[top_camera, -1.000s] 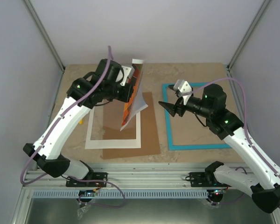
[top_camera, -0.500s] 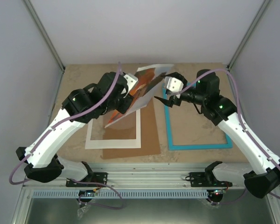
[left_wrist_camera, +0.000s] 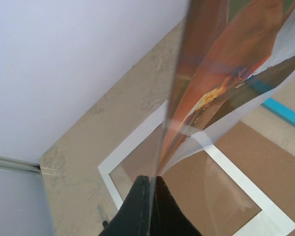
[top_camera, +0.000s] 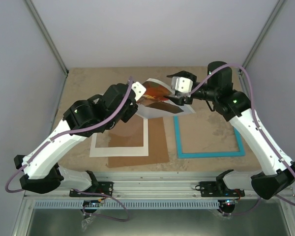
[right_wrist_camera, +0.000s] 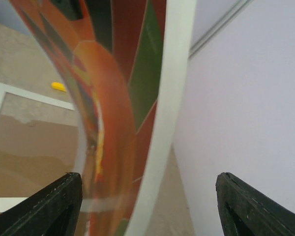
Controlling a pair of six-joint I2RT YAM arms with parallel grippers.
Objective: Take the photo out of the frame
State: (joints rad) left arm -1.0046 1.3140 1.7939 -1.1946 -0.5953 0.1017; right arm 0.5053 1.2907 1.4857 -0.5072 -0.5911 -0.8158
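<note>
Above tan table (top_camera: 211, 132): left end effector (left_wrist_camera: 150, 183) pinches photo (top_camera: 160, 96).

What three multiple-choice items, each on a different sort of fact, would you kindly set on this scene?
1. The frame is: A red; B turquoise; C black.
2. The white mat lies: A inside the frame; B propped against a wall; C on the brown backing board.
3. The left gripper is: A shut on the photo; B open; C out of view.

B: its thin border shows turquoise on the table.
C: brown board shows through the mat's window and beyond its edge.
A: the left wrist view shows its fingers pinching the print's edge.
</note>
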